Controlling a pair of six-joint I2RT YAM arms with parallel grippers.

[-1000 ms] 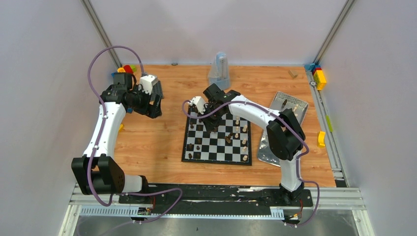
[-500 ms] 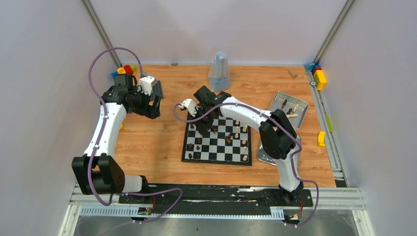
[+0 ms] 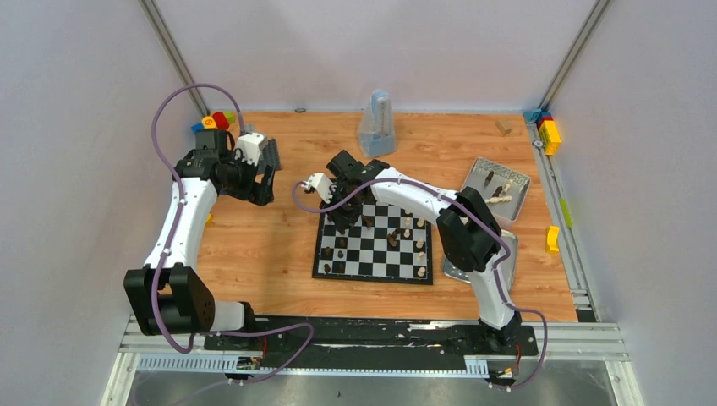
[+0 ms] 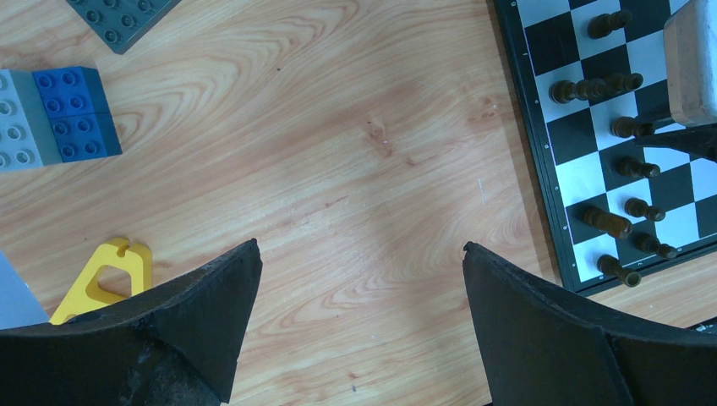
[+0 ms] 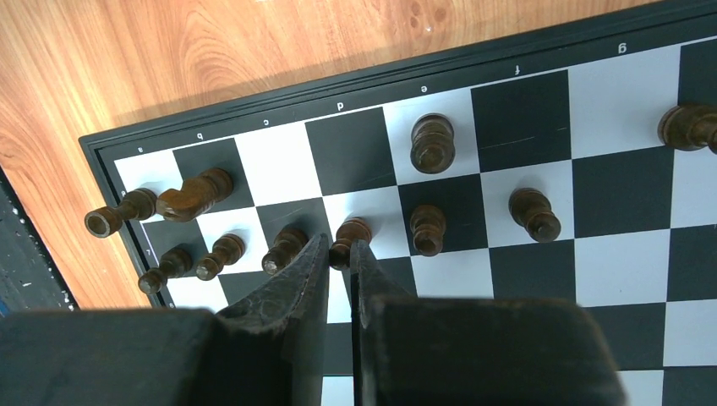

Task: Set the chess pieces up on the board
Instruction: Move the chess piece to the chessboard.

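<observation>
The board (image 3: 372,269) lies at mid-table. Dark chess pieces (image 3: 338,254) stand along its left side and pale ones (image 3: 420,245) along its right. My right gripper (image 3: 342,222) hangs over the far left corner of the board (image 5: 524,110). In the right wrist view the right gripper (image 5: 338,249) is shut on the head of a dark pawn (image 5: 352,230) that stands in line with other dark pawns (image 5: 428,228). My left gripper (image 3: 262,173) is open over bare wood left of the board (image 4: 583,182), with nothing between its fingers (image 4: 211,304).
A metal tray (image 3: 511,196) with a few pieces sits at the right, another tray (image 3: 457,272) under the right arm. A clear upright object (image 3: 377,123) stands at the back. Toy blocks (image 4: 68,118), a yellow piece (image 4: 101,283) and a grey baseplate (image 4: 123,13) lie left.
My right arm has swung left over the board's far edge, jaws still shut. My left gripper has drifted a little back and left, still open.
</observation>
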